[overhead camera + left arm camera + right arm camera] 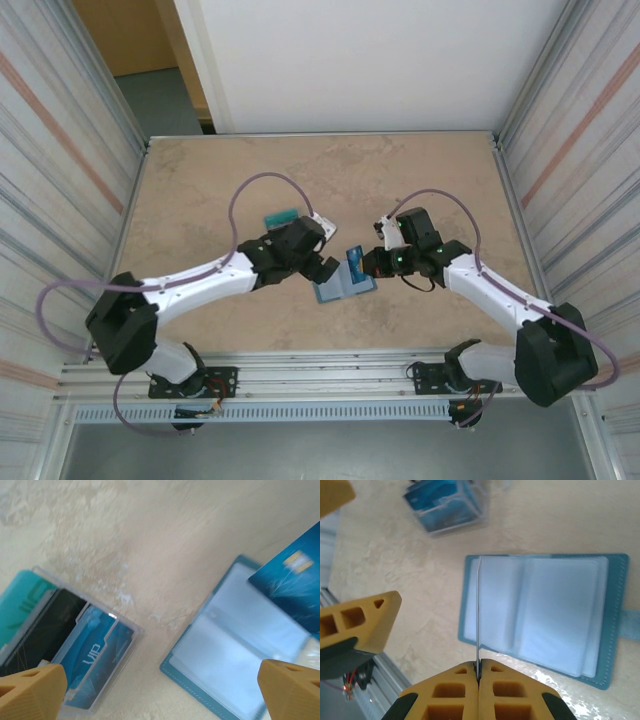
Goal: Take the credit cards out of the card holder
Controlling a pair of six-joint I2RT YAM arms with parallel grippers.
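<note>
Pinching blue card [478, 615] by its edge in right claw [478, 672], clenched tight. Thin grip: could twist or slip on a fast swing. Could also catch a slot and drag the card holder [620, 595], with left claw [160, 690] spread wide, pinning nothing. Hanging edge-on straight out from the claw, over one page of the open holder. Beyond that, other cards [75, 640] stacked apart.
</note>
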